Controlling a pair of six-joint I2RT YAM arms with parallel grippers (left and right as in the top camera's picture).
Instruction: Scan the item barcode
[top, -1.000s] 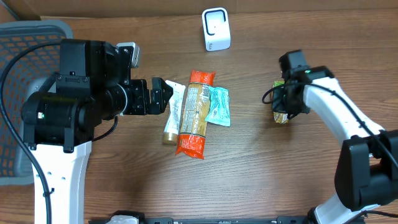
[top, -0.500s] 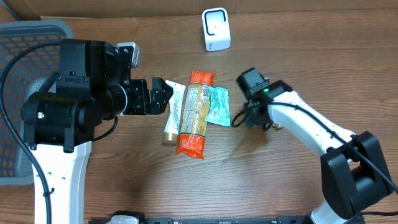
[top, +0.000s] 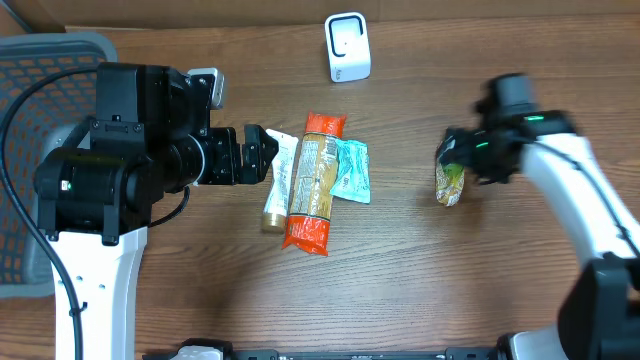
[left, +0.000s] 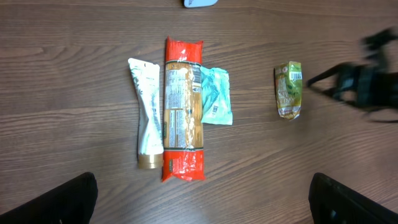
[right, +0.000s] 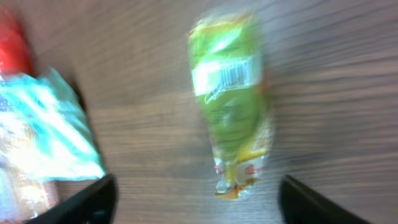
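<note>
A green and yellow packet (top: 450, 183) lies on the wooden table, its barcode (right: 227, 74) facing up. My right gripper (top: 462, 157) hovers just over the packet's far end. In the blurred right wrist view this gripper (right: 196, 202) is open, its dark fingers (right: 74, 202) wide apart, and the packet (right: 233, 106) lies loose ahead of them. The white scanner (top: 347, 47) stands at the back of the table. My left gripper (left: 202, 202) is open and empty, high above the table, next to the pile of items in the overhead view (top: 258, 155).
In the middle lie a white tube (top: 277, 180), a long red and orange package (top: 312, 180) and a teal packet (top: 351, 170), side by side. A grey basket (top: 40, 60) stands at the far left.
My right gripper has gone from shut to open. The right arm swung left toward the middle, then back to the right. The left arm has not moved.
</note>
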